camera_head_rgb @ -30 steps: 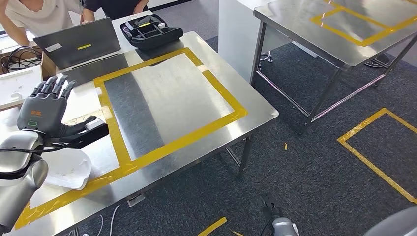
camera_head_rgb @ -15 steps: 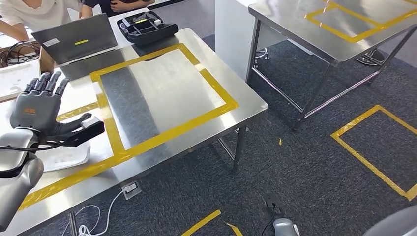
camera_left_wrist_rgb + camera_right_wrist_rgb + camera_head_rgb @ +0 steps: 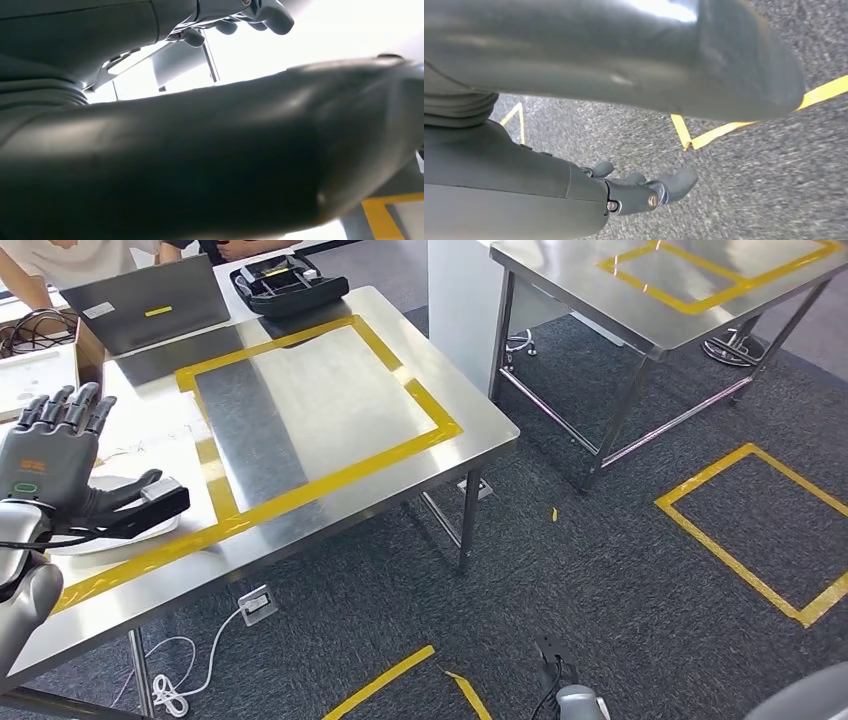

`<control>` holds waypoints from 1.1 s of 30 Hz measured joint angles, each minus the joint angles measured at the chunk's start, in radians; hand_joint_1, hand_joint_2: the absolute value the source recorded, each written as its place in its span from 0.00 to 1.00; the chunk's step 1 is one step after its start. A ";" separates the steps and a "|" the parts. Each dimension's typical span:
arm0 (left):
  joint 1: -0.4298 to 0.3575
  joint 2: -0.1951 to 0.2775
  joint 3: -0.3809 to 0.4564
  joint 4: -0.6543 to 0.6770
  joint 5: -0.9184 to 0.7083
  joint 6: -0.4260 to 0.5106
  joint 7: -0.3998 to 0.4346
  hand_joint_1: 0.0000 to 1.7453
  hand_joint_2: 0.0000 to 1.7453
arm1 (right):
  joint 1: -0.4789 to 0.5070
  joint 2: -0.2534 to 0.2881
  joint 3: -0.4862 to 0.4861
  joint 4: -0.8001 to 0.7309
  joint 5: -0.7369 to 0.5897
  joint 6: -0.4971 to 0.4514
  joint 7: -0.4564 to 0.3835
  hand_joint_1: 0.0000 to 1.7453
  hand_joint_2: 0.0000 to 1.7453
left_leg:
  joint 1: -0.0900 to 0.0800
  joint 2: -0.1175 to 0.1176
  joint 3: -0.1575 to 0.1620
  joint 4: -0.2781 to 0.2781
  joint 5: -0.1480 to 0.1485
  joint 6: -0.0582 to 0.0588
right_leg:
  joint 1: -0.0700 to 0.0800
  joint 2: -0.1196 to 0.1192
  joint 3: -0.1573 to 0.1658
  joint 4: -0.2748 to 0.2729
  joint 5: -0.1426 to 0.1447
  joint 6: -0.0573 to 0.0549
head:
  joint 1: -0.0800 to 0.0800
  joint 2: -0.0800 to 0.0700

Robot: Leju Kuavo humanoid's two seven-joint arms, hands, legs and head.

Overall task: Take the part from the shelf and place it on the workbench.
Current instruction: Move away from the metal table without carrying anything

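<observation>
In the head view my left hand (image 3: 55, 465) hovers over the left end of the steel workbench (image 3: 310, 390), fingers upright and spread. A black elongated camera mount with a pale tip sits by its thumb and points toward the yellow tape frame (image 3: 330, 475). From the left wrist view the thick thumb (image 3: 200, 165) covers much of the picture, and the fingers (image 3: 260, 12) show against bright light. My right hand (image 3: 644, 192) hangs over the carpet with its fingers loosely apart and nothing in them.
A laptop (image 3: 150, 315) and a black case (image 3: 288, 282) sit at the bench's far end, with people behind them. A white tray lies under my left hand. A second steel table (image 3: 640, 300) stands to the right. A socket with cable (image 3: 255, 602) lies on the floor.
The whole picture has shifted up and to the left, so the camera has moved. My left hand stays open and empty.
</observation>
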 joint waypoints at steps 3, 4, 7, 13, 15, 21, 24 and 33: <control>-0.026 0.039 0.002 0.000 -0.005 0.029 -0.002 0.00 0.00 | -0.001 0.003 -0.010 0.000 -0.005 -0.005 0.010 0.00 0.00 | 0.006 -0.007 -0.026 0.058 -0.070 -0.020 | -0.005 0.000 -0.028 -0.002 0.032 -0.018 | -0.003 0.000; -0.035 0.058 0.006 -0.002 0.003 0.055 -0.009 0.00 0.00 | -0.001 0.004 -0.014 0.000 -0.008 -0.008 0.011 0.00 0.00 | 0.008 -0.010 -0.040 0.112 -0.122 -0.027 | -0.006 0.001 -0.040 -0.003 0.044 -0.020 | -0.004 0.000; -0.041 0.126 0.040 -0.012 0.061 0.203 -0.056 0.00 0.00 | 0.002 0.005 -0.027 0.000 -0.018 -0.017 0.005 0.00 0.00 | 0.011 -0.011 -0.058 0.266 -0.204 -0.035 | -0.006 0.005 -0.084 -0.003 0.079 -0.021 | -0.004 0.000; -0.026 0.280 0.146 -0.046 0.137 0.372 -0.133 0.00 0.00 | 0.009 0.021 -0.046 0.000 -0.021 -0.023 0.002 0.00 0.00 | -0.007 -0.016 0.176 -0.004 -0.171 0.006 | -0.004 0.014 -0.130 -0.013 0.140 -0.007 | -0.006 0.000; -0.022 0.303 0.169 -0.052 0.140 0.383 -0.125 0.00 0.00 | 0.011 0.023 -0.049 0.000 -0.021 -0.025 0.004 0.00 0.00 | -0.010 -0.014 0.177 -0.030 -0.156 0.011 | -0.006 0.011 -0.123 -0.030 0.159 0.009 | -0.009 0.000; 0.146 0.468 0.356 -0.115 0.296 0.459 -0.168 0.00 0.00 | 0.009 0.025 -0.054 0.000 -0.008 -0.038 0.035 0.00 0.00 | -0.003 0.017 0.134 -0.064 -0.077 0.030 | -0.001 0.000 -0.163 0.160 -0.035 0.024 | -0.008 0.000; 0.390 0.554 0.613 -0.166 0.424 0.462 -0.311 0.00 0.00 | 0.017 0.023 -0.056 0.000 0.008 -0.036 0.031 0.00 0.00 | -0.003 0.039 0.089 -0.057 -0.049 0.022 | 0.001 -0.001 -0.115 0.210 -0.005 0.026 | -0.009 0.000; 0.891 0.553 1.299 -0.244 0.742 0.449 -0.512 0.00 0.00 | 0.020 0.022 -0.061 0.000 0.023 -0.041 -0.003 0.00 0.00 | 0.012 0.018 0.025 -0.006 -0.053 -0.032 | 0.010 -0.001 0.041 -0.053 0.009 -0.032 | -0.010 0.000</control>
